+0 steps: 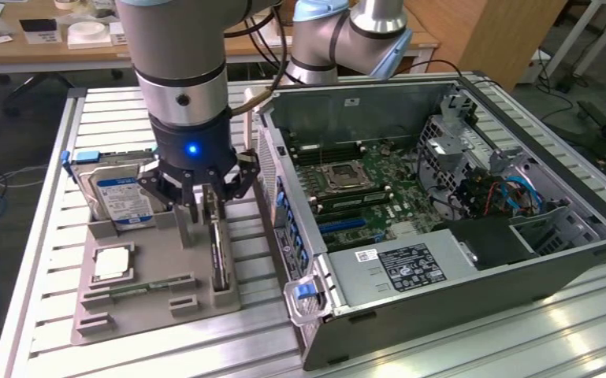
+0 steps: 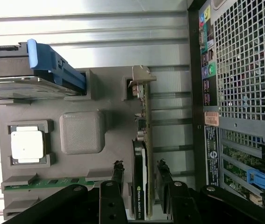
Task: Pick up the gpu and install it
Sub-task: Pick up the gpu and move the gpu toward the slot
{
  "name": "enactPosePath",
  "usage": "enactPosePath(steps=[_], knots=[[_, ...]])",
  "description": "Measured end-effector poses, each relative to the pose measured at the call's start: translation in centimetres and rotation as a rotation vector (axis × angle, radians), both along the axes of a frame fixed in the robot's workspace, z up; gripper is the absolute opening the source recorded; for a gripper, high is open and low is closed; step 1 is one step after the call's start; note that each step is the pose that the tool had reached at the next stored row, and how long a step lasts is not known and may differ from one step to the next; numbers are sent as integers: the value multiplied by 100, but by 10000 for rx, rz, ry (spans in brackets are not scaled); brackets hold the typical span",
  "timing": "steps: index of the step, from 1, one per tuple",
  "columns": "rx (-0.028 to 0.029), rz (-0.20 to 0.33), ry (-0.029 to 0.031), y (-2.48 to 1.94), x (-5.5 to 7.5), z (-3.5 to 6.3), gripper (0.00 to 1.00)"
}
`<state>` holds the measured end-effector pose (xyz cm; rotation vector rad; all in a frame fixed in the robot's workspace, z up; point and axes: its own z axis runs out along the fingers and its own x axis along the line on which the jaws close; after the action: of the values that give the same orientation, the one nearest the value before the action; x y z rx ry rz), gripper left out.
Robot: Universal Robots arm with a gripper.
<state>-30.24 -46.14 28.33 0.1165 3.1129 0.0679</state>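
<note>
A robot arm reaches straight down over a slatted aluminium worktop (image 1: pixel 103 110). Its end effector (image 1: pixel 199 224) (image 2: pixel 140 175) is open, with one black finger (image 2: pixel 118 173) on each side of the gpu (image 1: pixel 220 260) (image 2: pixel 146 121). In the wrist view a narrow gap shows between the card and each finger, so nothing is clamped.

The gpu stands on its long edge in a slot of a grey fixture tray (image 1: pixel 145 319) (image 2: pixel 106 100). It has a green board with a black cooler, and its silver bracket (image 2: pixel 139 79) is at the end away from the fingers.

In the exterior view, the tray sits at about eight o'clock in the frame. From the gpu:
- A hard drive (image 1: pixel 119 193) with a blue and white label stands upright in the tray at ten o'clock.
- A square silver processor (image 1: pixel 111 264) lies flat at nine o'clock.
- A narrow green memory stick (image 1: pixel 139 290) lies in its groove at eight o'clock.

An open computer case (image 1: pixel 555 260) lies on its side at three o'clock from the tray, just beside it. Its green motherboard (image 1: pixel 377 189) faces up.
</note>
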Motion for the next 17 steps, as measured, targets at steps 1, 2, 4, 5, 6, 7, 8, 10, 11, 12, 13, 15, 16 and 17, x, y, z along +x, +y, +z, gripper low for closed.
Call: enactPosePath(steps=[1, 2, 4, 5, 6, 7, 8, 10, 11, 12, 13, 15, 16, 17], knots=[[1, 0, -1, 0, 0, -6, 42], [1, 0, 0, 0, 0, -14, 42], [2, 0, -1, 0, 0, -33, 42], [0, 0, 0, 0, 0, -37, 42], [-1, 1, 1, 0, 0, -37, 42], [-1, 0, 2, 0, 0, -37, 42], [0, 0, 1, 0, 0, -39, 42], [2, 1, -2, 0, 0, -55, 42], [1, 0, -1, 0, 0, -64, 42], [1, 0, -1, 0, 0, -74, 42], [1, 0, -1, 0, 0, -85, 42], [1, 0, 0, 0, 0, -102, 42], [1, 0, -1, 0, 0, -109, 42], [1, 0, -1, 0, 0, -116, 42]])
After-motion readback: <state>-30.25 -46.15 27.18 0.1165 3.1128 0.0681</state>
